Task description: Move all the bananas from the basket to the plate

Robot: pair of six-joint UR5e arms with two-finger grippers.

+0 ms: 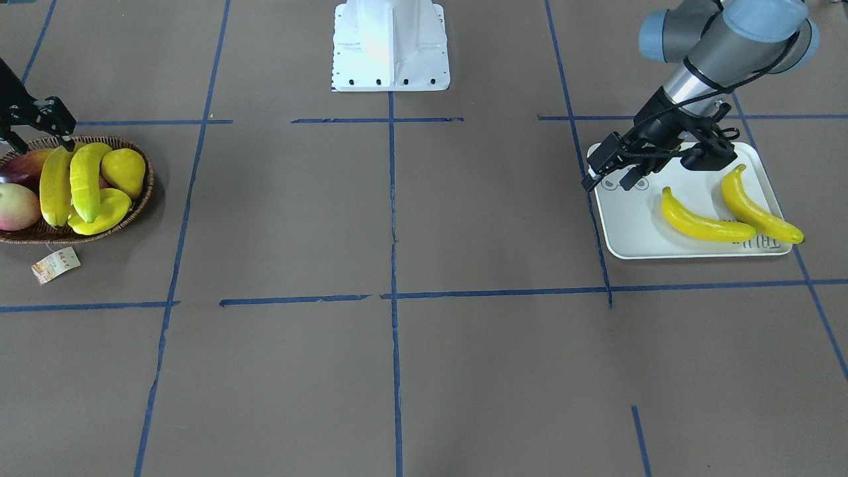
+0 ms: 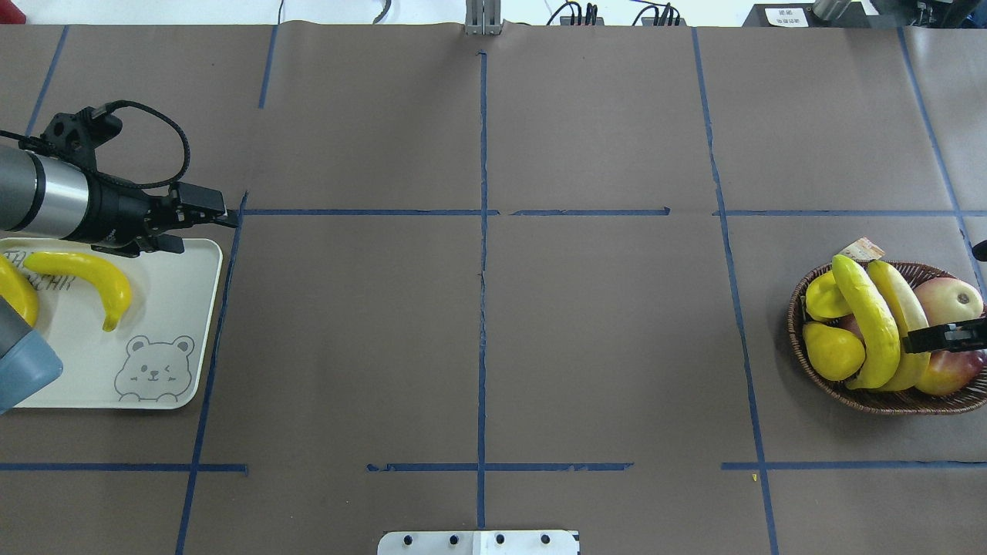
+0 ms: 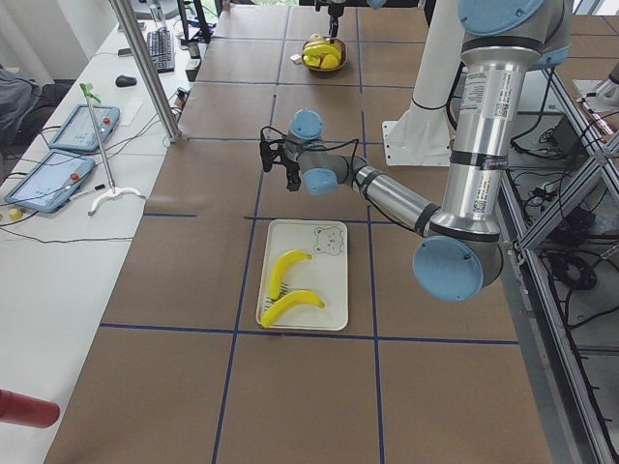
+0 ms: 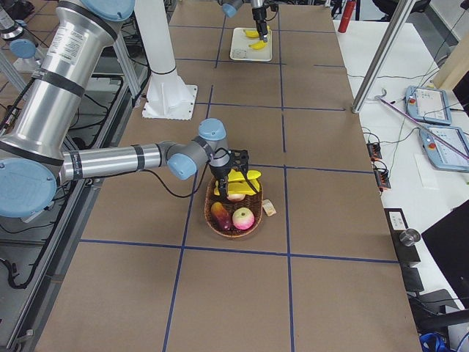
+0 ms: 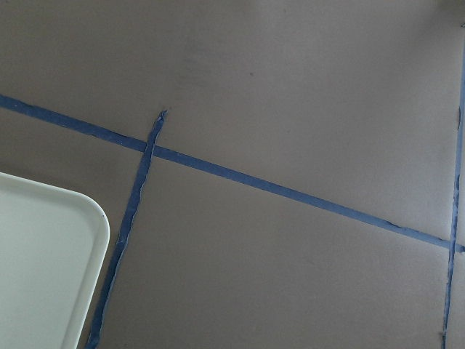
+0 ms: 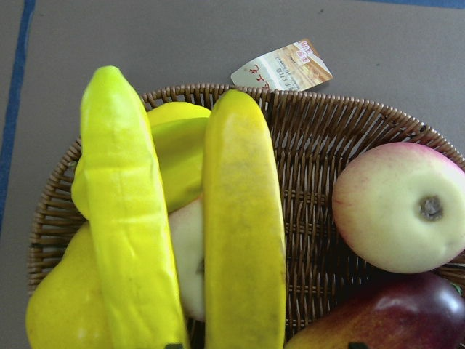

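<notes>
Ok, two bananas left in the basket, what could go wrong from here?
The right pincer is open astride the darker banana, with the brighter banana close beside it; closing may catch both.
Both rest atop other fruit in the basket, so a pull could roll the pear out.
On the plate, the outer banana lies close to the rim; the next drop might knock it off.

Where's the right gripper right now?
Overhead view, far right: the right gripper is over the basket, its tips at the darker banana, beside the apple.
</notes>
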